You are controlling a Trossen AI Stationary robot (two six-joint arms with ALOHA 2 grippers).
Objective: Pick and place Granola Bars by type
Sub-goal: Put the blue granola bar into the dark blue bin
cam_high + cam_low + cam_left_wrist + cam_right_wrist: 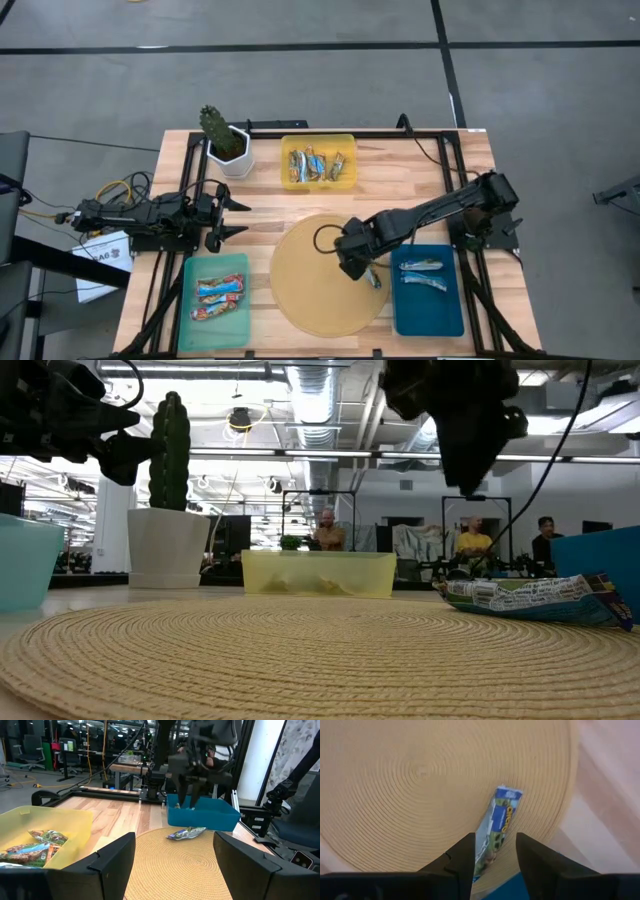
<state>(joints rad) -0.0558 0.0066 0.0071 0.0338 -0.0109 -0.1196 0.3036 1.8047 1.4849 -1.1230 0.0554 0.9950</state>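
Right gripper (494, 854) above round woven mat (310, 290), fingers apart, clear of blue-white granola bar (496, 831) lying at mat's three o'clock edge, beside blue tray (428, 305). Left gripper (232, 217) parked at nine o'clock, spread wide.

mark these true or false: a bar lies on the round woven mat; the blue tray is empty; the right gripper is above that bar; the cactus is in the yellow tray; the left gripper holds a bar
1. A granola bar lies on the round woven mat: true.
2. The blue tray is empty: false, two bars lie in it.
3. The right gripper is above that bar: true, jaws open, not gripping it.
4. The cactus is in the yellow tray: false, it stands in a white pot beside it.
5. The left gripper holds a bar: false, it is open and empty.
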